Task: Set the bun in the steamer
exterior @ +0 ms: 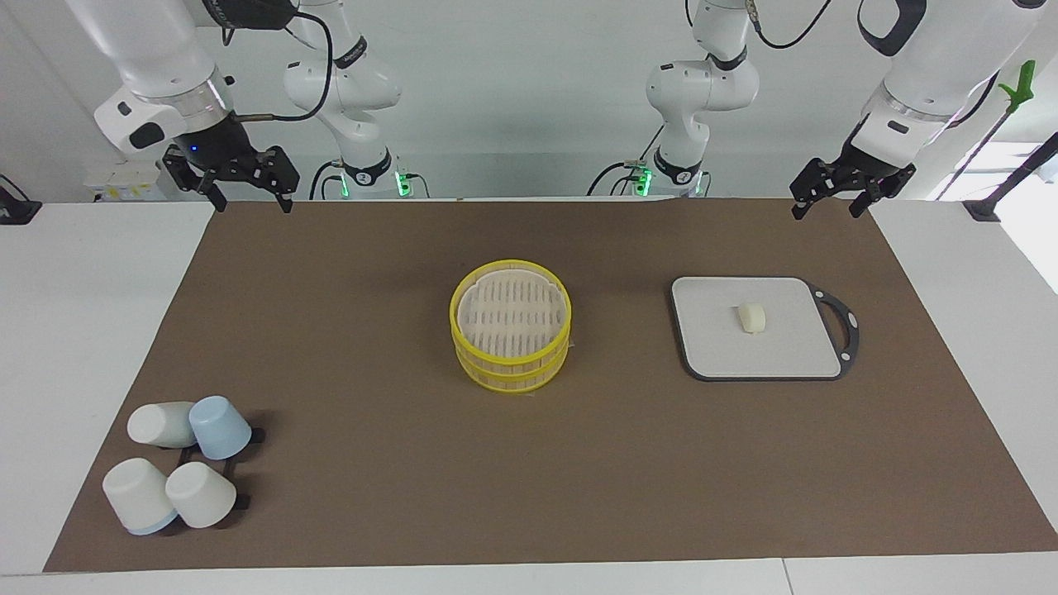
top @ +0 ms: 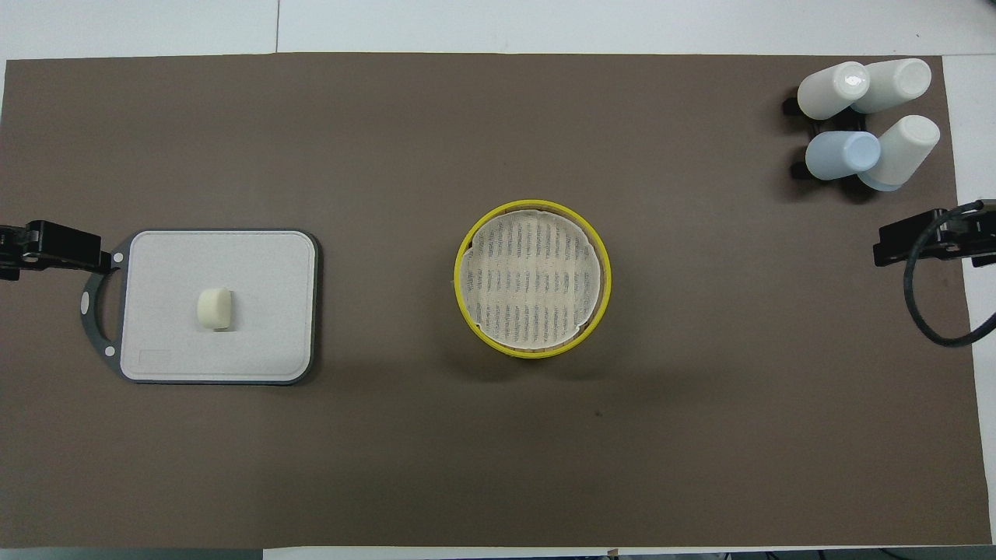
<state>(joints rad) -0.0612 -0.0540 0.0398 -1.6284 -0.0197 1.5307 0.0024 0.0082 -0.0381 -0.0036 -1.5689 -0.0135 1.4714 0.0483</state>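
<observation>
Facing view: the bun [exterior: 752,316] lies on the grey board [exterior: 711,347], beside the lidded steamer [exterior: 511,326]. Both the left gripper [exterior: 831,201] and the right gripper [exterior: 250,192] hang spread and empty. The lid probably comes off first, gripped at its rim and lifted straight.

Facing view high, across table; overhead steep (half-turn apart); both share mat [exterior: 529,463].

One bun [exterior: 752,316], one lidded steamer [exterior: 511,325], one grey board [exterior: 702,347], four cups [exterior: 178,473], two grippers
</observation>
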